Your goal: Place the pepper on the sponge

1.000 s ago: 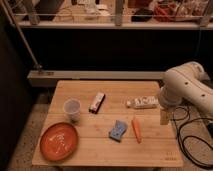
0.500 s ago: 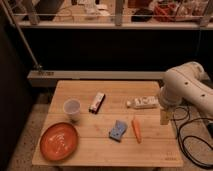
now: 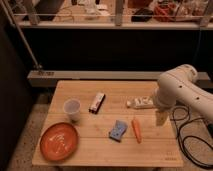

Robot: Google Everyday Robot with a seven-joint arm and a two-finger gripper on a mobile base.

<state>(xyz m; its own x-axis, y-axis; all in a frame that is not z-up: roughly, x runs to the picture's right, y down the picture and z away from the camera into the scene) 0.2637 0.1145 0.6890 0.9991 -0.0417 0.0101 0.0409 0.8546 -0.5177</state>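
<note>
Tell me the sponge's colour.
The sponge is blue, shown in the camera view; the pincer hangs beside the pepper.

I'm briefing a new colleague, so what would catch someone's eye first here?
The big white robot arm on the right stands out first, its gripper hanging with open fingers above the right side of the table, holding nothing. Next come the orange-red pepper lying just right of the blue sponge near the front, and the round orange plate at the front left corner.
</note>
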